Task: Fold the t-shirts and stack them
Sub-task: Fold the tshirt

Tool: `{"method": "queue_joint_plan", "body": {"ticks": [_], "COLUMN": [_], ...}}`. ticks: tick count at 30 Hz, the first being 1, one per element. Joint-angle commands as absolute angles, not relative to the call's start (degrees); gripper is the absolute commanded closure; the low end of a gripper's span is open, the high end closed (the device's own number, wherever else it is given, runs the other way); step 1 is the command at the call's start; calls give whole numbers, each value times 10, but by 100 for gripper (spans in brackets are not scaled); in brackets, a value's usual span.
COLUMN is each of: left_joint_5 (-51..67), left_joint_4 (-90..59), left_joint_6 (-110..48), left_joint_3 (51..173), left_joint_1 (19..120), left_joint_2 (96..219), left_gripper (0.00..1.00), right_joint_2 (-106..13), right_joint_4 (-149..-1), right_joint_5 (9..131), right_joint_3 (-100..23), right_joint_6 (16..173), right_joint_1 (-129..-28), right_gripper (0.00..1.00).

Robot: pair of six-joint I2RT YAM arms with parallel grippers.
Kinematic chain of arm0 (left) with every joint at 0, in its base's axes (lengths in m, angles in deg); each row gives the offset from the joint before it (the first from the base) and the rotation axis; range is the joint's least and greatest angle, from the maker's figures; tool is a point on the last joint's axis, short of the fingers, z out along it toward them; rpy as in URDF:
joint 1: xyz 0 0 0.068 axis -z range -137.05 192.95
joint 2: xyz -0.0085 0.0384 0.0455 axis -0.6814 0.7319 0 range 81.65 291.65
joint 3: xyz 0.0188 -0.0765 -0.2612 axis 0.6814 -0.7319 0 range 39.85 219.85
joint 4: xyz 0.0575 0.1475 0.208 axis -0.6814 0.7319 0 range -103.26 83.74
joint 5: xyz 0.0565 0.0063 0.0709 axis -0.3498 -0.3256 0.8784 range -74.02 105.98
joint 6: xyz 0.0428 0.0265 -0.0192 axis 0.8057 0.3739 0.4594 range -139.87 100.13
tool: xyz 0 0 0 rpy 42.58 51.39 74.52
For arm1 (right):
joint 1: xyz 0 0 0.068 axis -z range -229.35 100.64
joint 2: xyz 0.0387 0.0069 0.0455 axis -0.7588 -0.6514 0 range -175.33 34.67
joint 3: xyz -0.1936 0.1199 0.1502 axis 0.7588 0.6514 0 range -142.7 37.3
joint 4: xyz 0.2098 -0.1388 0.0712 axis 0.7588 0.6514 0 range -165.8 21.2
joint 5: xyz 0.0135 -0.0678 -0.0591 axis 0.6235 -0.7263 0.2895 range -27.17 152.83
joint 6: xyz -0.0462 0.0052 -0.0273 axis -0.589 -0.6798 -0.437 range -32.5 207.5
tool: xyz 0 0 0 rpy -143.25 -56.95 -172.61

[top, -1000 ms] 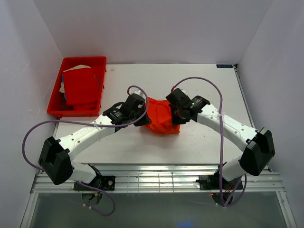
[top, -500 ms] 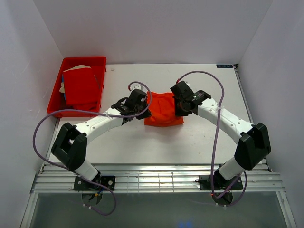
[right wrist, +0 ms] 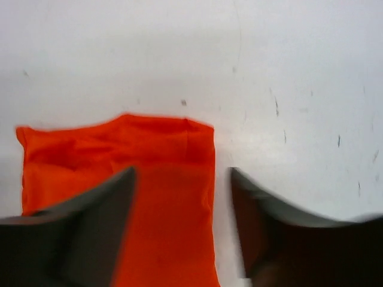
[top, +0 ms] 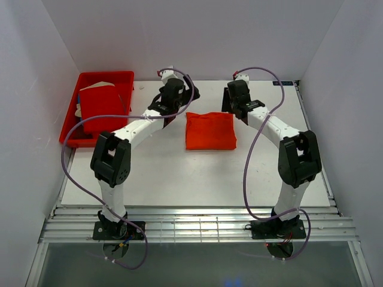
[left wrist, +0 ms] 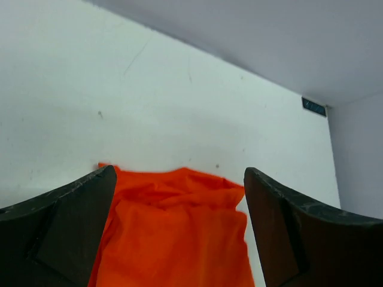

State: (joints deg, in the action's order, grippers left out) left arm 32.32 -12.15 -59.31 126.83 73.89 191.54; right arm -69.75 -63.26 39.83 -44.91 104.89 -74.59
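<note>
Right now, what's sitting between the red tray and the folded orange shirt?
Bare white table lies between tray and orange shirt; only the left arm reaches across above it, seen in the top view.

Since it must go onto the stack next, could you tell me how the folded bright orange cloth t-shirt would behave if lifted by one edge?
The folded bright orange cloth t-shirt would probably droop and unfold, since its wrinkled layers lie loose. It looks light for its size, lying thin and flat on the white table.

The orange t-shirt [top: 210, 131] lies folded into a flat rectangle at frame centre; the red t-shirt [top: 102, 107] sits folded at upper left.
</note>
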Motion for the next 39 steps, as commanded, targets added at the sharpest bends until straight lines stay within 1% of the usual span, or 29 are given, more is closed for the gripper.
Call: {"method": "queue_joint_plan", "body": {"ticks": [1,2,4,6,8,9,11,12,13,14,15,16,17,18,19,20,24,31,33,36,37,39], "left_joint_5": [345,343,309,286,250,240,225,218,211,202,195,191,179,169,161,140,56,8,7,-15,-28,-39], "left_joint_4": [-104,-116,-150,-164,-158,-157,-138,-133,-100,-94,-83,-78,-87,-99,-120,-127,-157,-181,-178,-213,-218,-220], "left_joint_6": [-577,-583,-589,-589,-586,-585,-580,-572,-561,-556,-552,-549,-547,-547,-550,-557,-584,-592,-598,-620,-632,-642], "left_joint_3": [1325,1314,1263,1238,1208,1198,1177,1176,1177,1177,1178,1175,1168,1149,1140,1133,1122,1102,1102,1079,1078,1084], "left_joint_1": [734,734,734,736,738,738,738,738,738,737,736,736,735,732,726,721,691,663,663,663,663,666], "left_joint_2": [1918,1909,1872,1855,1845,1843,1847,1853,1858,1868,1871,1873,1869,1864,1862,1860,1879,1905,1901,1877,1872,1866], "left_gripper": [2,2,2,2,8,10,16,16,14,12,10,9,7,6,6,5,4,3,4,4,4,11], "right_joint_2": [-711,-715,-709,-674,-643,-636,-630,-630,-627,-625,-622,-619,-619,-623,-634,-642,-689,-753,-754,-724,-705,-682], "right_joint_4": [-715,-714,-701,-723,-736,-732,-707,-683,-675,-673,-677,-682,-687,-688,-685,-682,-660,-630,-617,-630,-631,-631], "right_joint_5": [426,450,445,474,523,535,567,576,583,597,600,605,621,622,622,650,687,709,702,673,647,633], "right_joint_3": [-521,-524,-522,-493,-450,-441,-436,-436,-429,-420,-409,-400,-385,-382,-380,-381,-402,-424,-426,-403,-394,-386], "right_joint_6": [992,989,994,992,984,984,992,994,995,995,994,995,996,1001,1007,1010,1023,1026,1028,1031,1034,1039], "right_joint_1": [-732,-726,-725,-725,-726,-726,-726,-726,-728,-730,-731,-731,-731,-731,-732,-731,-733,-737,-737,-737,-735,-733], "right_gripper": [12,10,10,7,1,0,4,7,9,20,26,34,48,87,92,92,92,92,92,92,92,92]}}
